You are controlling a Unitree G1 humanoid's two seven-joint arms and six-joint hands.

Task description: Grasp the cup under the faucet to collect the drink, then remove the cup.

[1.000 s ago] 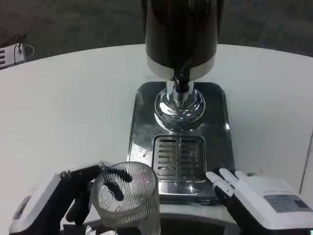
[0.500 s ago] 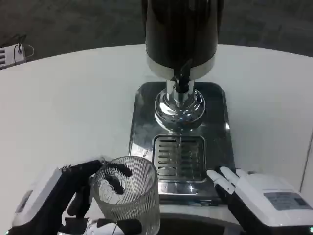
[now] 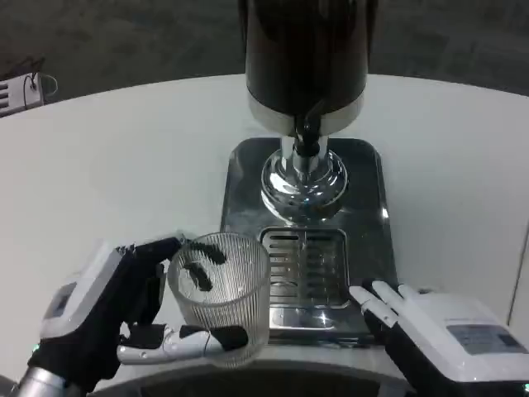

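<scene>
The drink dispenser [image 3: 306,62] is standing on the white table [image 3: 107,165], and every position below is being given relative to it. Its dark cylindrical body is sitting on a polished chrome pedestal [image 3: 303,180], with the black faucet [image 3: 307,136] projecting from the lower front of the body. A mirrored steel base plate [image 3: 248,198] is lying under the pedestal, and the slotted drip tray [image 3: 310,265] is set into that plate directly below and in front of the faucet. The cup [image 3: 220,296], a clear ribbed glass, is being held upright in the air near the front left corner of the base plate, just left of the drip tray and offset from the faucet line; its interior is appearing empty. The left hand [image 3: 111,318] is gripping the cup from the left: dark fingers are wrapping around the far side and showing through the glass, while a white and black digit is crossing the near lower wall. The right hand [image 3: 442,335] is hovering at the front right corner of the base plate, just right of the drip tray, white back upward. Its fingertips [image 3: 372,299] are pointing toward the tray edge, extended and slightly apart, and are holding nothing. Whether they are touching the plate cannot be determined.
</scene>
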